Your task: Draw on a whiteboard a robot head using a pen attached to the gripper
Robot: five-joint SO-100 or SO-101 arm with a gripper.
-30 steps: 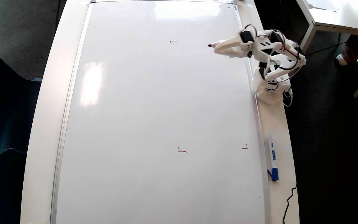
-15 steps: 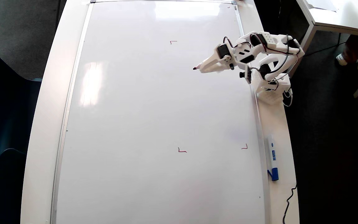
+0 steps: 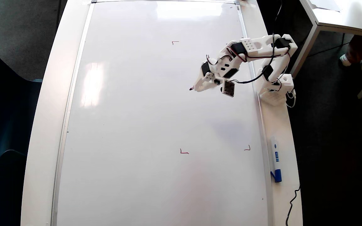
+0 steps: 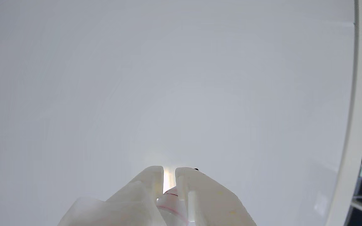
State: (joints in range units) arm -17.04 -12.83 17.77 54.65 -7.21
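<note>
The slim white red-tipped pen (image 3: 195, 87) is clamped between the nearly closed fingers of the white plastic pincer (image 3: 202, 84), angled tip-down so that strokes can be laid on the glossy silver-framed whiteboard (image 3: 130, 125). The tip is held inside the red corner marks (image 3: 184, 152) (apparently the drawing bounds), and no robot head is drawn yet.

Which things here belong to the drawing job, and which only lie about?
For the job:
- whiteboard
- pen held in the hand
- red corner marks

Lying about:
- blue-capped marker beside the board
- black cable
- other table
</note>
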